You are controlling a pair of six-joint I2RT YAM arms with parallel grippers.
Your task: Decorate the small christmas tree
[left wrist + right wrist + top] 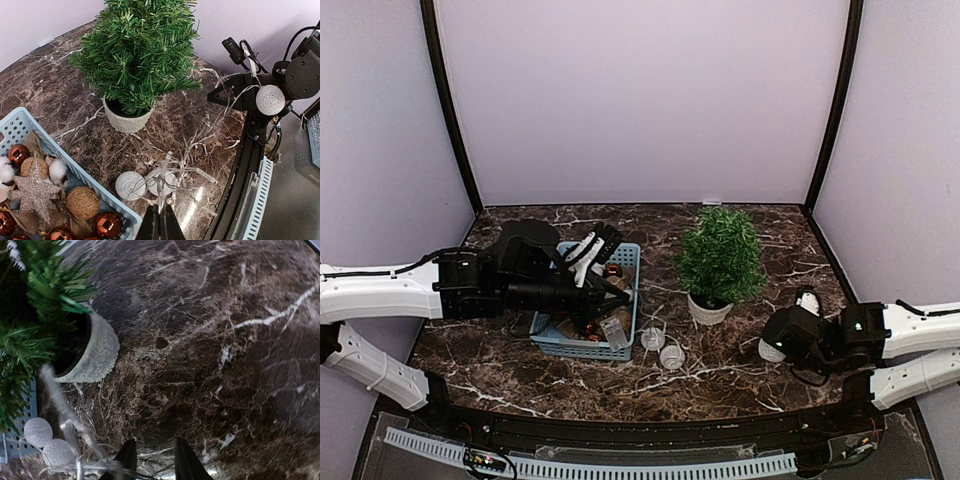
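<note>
The small christmas tree point(720, 255) stands in its white pot point(709, 311) right of centre; it also shows in the left wrist view point(140, 55) and at the right wrist view's left edge point(30, 305). A light string with white wound balls point(131, 185) lies on the table in front of the pot. My left gripper point(161, 224) is shut on the string's thin wire point(165, 175), beside the blue basket's near right corner point(617, 325). My right gripper point(155, 462) is open, low over the table right of the pot. The wire crosses its left finger point(127, 457). One ball point(270, 100) hangs by the right wrist.
The blue basket point(632, 262) left of the tree holds copper baubles point(107, 225), a twine ball point(82, 202), a glitter star point(35, 190) and cotton bolls. Loose wire point(220, 130) trails across the marble between both grippers. A black rail runs along the table's near edge point(650, 420).
</note>
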